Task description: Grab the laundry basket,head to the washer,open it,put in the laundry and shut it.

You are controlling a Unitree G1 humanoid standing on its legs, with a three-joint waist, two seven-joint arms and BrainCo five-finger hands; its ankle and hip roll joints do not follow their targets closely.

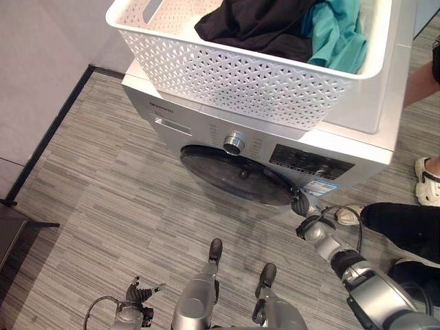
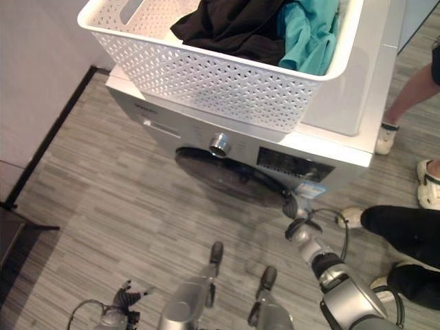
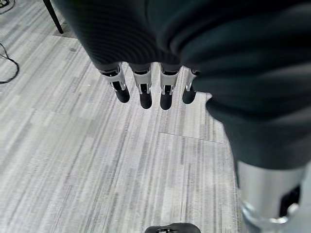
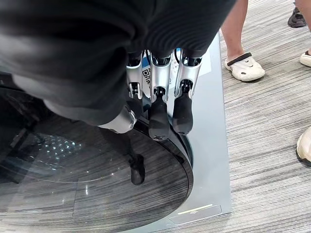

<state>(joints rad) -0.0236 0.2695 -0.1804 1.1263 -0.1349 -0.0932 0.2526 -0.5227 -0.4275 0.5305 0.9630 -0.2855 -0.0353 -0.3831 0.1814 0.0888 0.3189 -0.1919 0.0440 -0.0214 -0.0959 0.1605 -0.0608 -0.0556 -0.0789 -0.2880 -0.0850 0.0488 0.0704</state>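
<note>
Two steps of the task appear complete, judging from how things lie: the basket (image 1: 234, 75) is sitting on top of the washer (image 1: 357, 117), and the robot is standing before the machine. Opening, loading and shutting are left to do.

Going left to right in the left eye view: at the lower left of the frame the left hand (image 1: 137, 297) is hanging low over the floor (image 1: 103, 192), well apart from the washer. Its wrist view shows the fingers (image 3: 142, 90) straight, side by side and holding nothing.

At the upper middle of the frame the white lattice basket is holding the laundry: a dark garment (image 1: 254, 27) heaped toward the middle and a teal garment (image 1: 337, 31) to its right, both lying inside against the far-right wall. The basket's left part looks bare.

Below it, at mid-frame, the knob (image 1: 234, 143) is sitting above the round dark door (image 1: 237, 177), which appears closed or nearly so.

At the lower right of the frame the right hand (image 1: 304, 210) is reaching to the door's right edge. Its wrist view shows the fingers (image 4: 159, 114) curling over the door rim with the thumb (image 4: 127, 145) lying against the glass, so the hand appears to be gripping the rim to pull it open.

At the right edge a person's legs and shoes (image 1: 427, 180) are standing just beside the washer.
</note>
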